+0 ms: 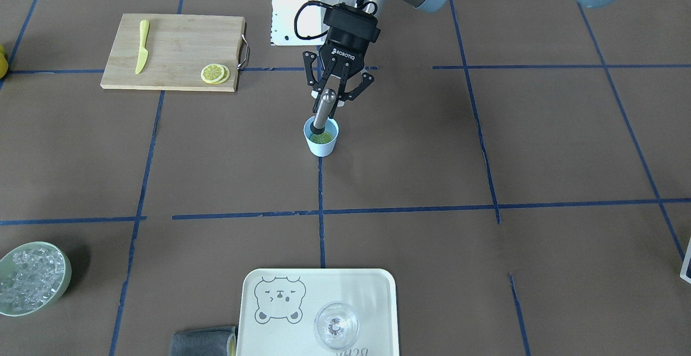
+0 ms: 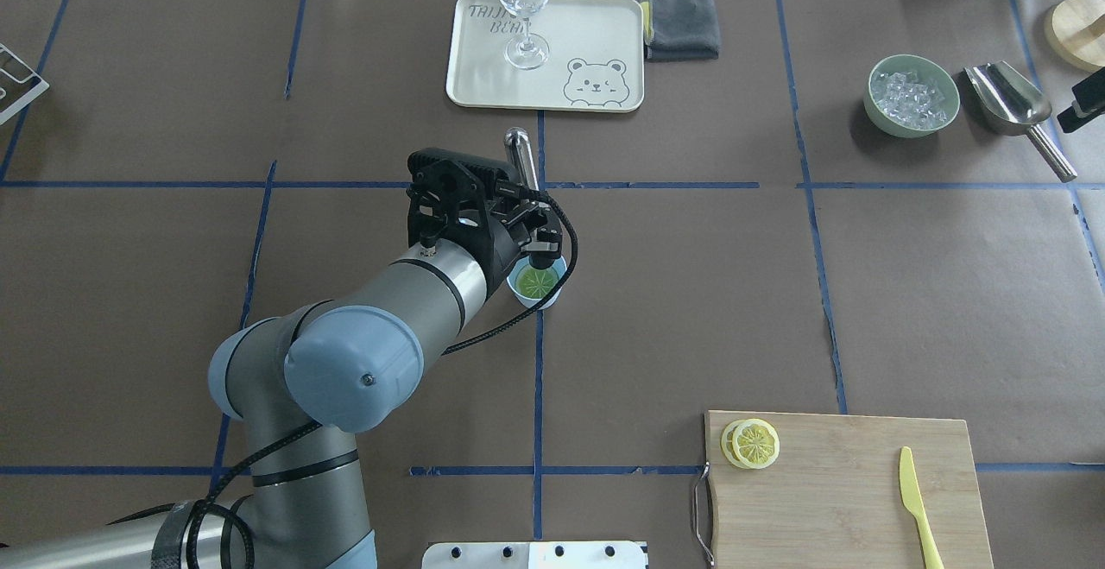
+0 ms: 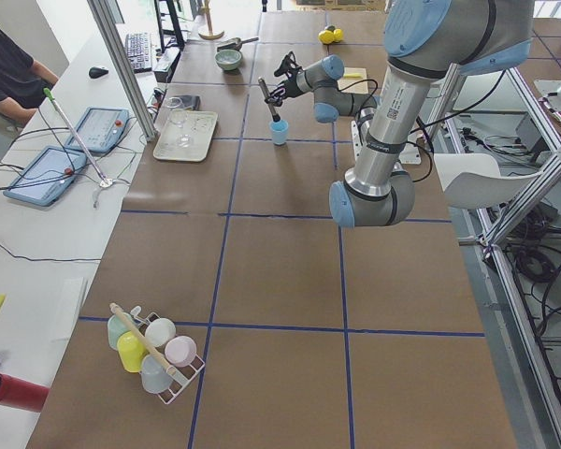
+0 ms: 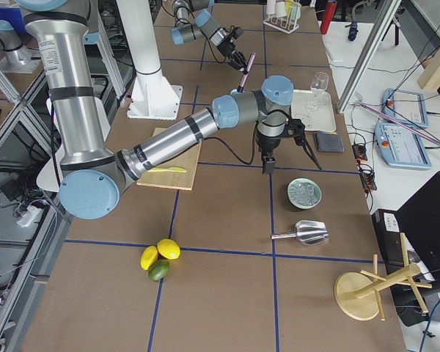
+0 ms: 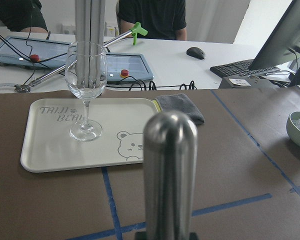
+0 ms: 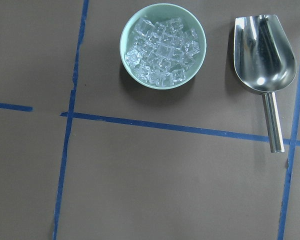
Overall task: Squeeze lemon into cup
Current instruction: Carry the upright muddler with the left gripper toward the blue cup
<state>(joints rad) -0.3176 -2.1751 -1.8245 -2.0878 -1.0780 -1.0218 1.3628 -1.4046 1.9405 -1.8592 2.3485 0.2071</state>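
— How far along?
— The lemon [image 1: 320, 138] slice already lies in the cup [image 1: 322, 149], nearly filling its width. The left pincer [image 1: 332, 98] pinches a steel muddler [image 1: 324, 110], its tip just above the cup.
— So it's pressing now?
— Not yet, and I can't judge the juice. The right pincer [image 4: 268, 161] is open and empty.

Three lemon slices [image 1: 215, 73] (one in the cup [image 1: 322, 149]), one glass [image 1: 336, 326], one knife [image 1: 142, 46]
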